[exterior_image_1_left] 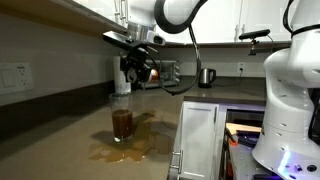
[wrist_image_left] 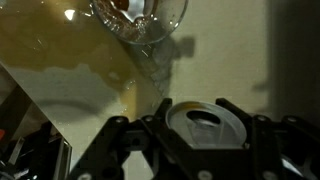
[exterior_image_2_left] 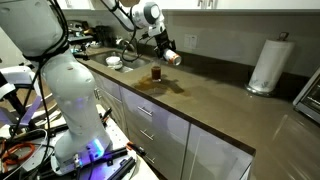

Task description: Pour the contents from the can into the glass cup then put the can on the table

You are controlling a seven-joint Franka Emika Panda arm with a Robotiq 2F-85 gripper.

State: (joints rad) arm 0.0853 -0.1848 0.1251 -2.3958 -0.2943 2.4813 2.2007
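Gripper (wrist_image_left: 203, 138) clamped on can (exterior_image_2_left: 173, 57), tilted, held above glass cup (exterior_image_1_left: 122, 122). Cup mid-table, between front edge and wall, part-filled with brown liquid. Puddle (exterior_image_1_left: 118, 152) on table (exterior_image_1_left: 55, 135) round base. Risks: stream misses rim, puddle grows; can clips rim, cup topples; can slides on wet table at set-down.

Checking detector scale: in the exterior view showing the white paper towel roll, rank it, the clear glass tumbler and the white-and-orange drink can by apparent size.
1. white paper towel roll, largest.
2. clear glass tumbler and white-and-orange drink can: look alike, unranked.
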